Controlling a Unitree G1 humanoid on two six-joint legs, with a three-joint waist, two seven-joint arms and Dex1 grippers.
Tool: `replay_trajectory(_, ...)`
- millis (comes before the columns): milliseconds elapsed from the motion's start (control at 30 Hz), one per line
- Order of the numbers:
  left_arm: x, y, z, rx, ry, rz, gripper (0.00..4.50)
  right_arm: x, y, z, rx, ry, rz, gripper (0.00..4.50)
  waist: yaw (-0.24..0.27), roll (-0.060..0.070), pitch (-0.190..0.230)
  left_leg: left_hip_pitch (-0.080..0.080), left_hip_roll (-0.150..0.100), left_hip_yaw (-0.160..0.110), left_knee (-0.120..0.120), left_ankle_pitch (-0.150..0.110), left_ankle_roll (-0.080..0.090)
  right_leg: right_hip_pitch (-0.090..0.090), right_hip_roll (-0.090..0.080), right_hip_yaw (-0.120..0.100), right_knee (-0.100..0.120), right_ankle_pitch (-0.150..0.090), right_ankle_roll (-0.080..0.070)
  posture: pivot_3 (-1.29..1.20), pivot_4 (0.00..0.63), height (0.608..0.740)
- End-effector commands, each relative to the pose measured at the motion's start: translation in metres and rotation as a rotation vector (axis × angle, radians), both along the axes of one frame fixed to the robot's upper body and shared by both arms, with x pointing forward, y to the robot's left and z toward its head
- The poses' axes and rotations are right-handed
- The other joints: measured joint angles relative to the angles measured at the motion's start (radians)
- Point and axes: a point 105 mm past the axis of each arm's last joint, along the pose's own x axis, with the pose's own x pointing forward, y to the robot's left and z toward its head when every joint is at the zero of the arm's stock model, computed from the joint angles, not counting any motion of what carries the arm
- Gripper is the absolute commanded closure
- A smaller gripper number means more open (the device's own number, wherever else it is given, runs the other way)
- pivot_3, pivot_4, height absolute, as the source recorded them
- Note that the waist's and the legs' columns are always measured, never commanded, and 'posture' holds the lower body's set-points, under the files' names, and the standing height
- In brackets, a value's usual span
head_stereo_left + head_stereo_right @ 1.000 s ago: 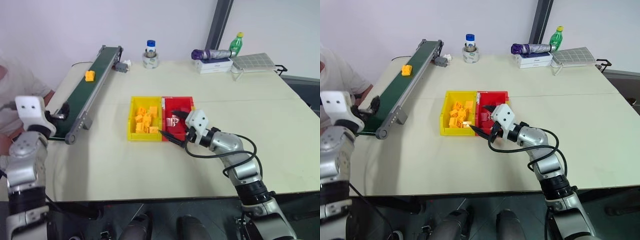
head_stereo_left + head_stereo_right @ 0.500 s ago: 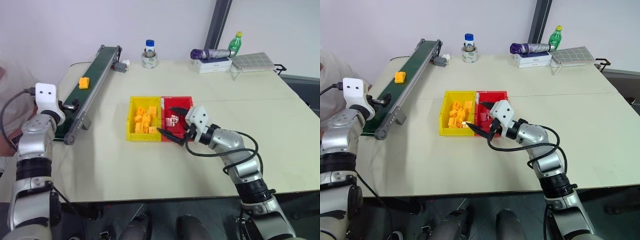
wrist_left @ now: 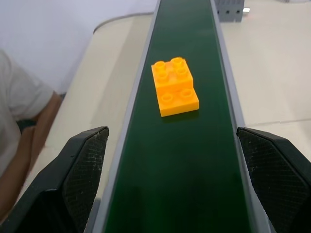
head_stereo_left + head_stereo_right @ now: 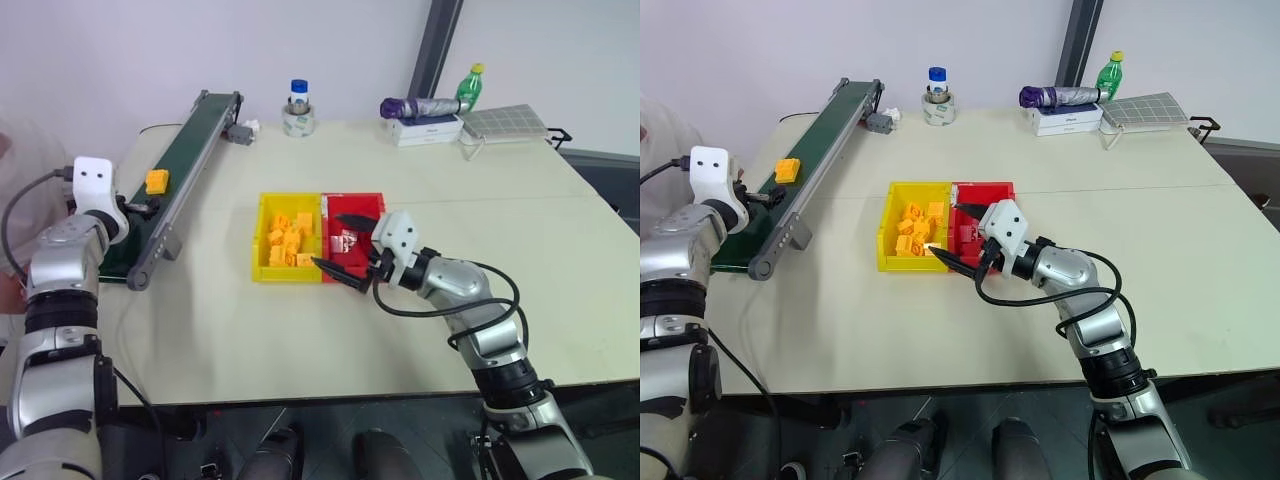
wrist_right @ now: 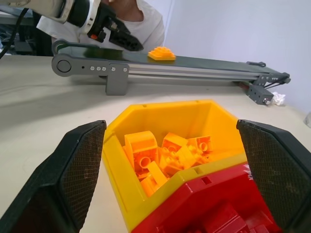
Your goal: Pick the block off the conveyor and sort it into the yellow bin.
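Left claw (image 3: 172, 184) spread wide at conveyor's (image 4: 190, 150) near end, straddling belt for oncoming orange block (image 4: 157, 181). Right claw (image 4: 345, 258) parted, empty, hovering beside yellow bin (image 4: 263, 240) on counter (image 4: 400, 180).

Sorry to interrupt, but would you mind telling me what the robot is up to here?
It is sorting. An orange block rides the green conveyor toward the left end effector, which waits open at the belt's near end, not touching it. The right end effector, also open, hovers at the near edge of the joined yellow bin and red bin. The yellow one already holds similar blocks.
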Motion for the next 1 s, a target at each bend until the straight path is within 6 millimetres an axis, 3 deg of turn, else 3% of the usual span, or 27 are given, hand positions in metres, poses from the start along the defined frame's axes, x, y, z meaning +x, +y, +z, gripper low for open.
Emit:
replay_trajectory(33, 0.001, 0.001, 0.015, 0.008, -0.057, 0.015, 0.05, -0.006, 0.002, 0.013, 0.018, -0.064, 0.013, 0.0, 0.0, 0.0, 0.0, 0.0, 0.0, 0.0, 0.0, 0.0, 0.0, 0.0, 0.0, 0.0, 0.0, 0.0, 0.0, 0.0, 0.15, 0.74)
replay_trajectory(667, -0.002, 0.005, -0.015, -0.112, 0.008, 0.074, 0.05, -0.006, 0.0, 0.011, 0.02, -0.069, -0.001, 0.0, -0.001, 0.0, 0.0, 0.0, 0.0, 0.0, 0.001, 0.0, 0.0, 0.0, 0.0, 0.0, 0.001, 0.001, 0.001, 0.0, 0.15, 0.74)
replay_trajectory(767, -0.005, 0.007, -0.022, -0.123, 0.032, 0.09, 0.92, -0.006, -0.001, 0.011, 0.017, -0.068, -0.004, 0.0, 0.0, 0.0, 0.0, 0.0, 0.0, 0.0, 0.001, 0.0, 0.0, 0.0, 0.0, 0.0, 0.001, 0.001, 0.001, 0.0, 0.15, 0.74)
replay_trajectory(900, -0.005, 0.006, -0.01, -0.133, -0.004, 0.096, 2.92, -0.005, -0.001, 0.011, 0.018, -0.068, -0.007, 0.0, -0.002, 0.0, 0.0, 0.001, 0.0, 0.0, 0.001, 0.001, -0.001, 0.0, 0.0, 0.0, 0.002, 0.001, 0.001, 0.0, 0.15, 0.74)
replay_trajectory(933, -0.005, 0.005, -0.005, -0.118, -0.02, 0.093, 3.22, -0.005, -0.001, 0.01, 0.017, -0.068, -0.007, 0.0, -0.002, 0.0, 0.0, 0.001, 0.0, 0.0, 0.001, 0.001, -0.001, 0.0, 0.0, 0.0, 0.002, 0.001, 0.001, 0.0, 0.15, 0.74)
replay_trajectory(1000, -0.004, 0.003, 0.005, -0.084, -0.057, 0.093, 3.17, -0.005, -0.001, 0.01, 0.017, -0.066, -0.007, 0.0, 0.0, 0.0, 0.0, 0.001, 0.0, 0.0, 0.001, 0.001, -0.001, 0.0, 0.0, 0.0, 0.002, 0.001, 0.001, 0.0, 0.15, 0.74)
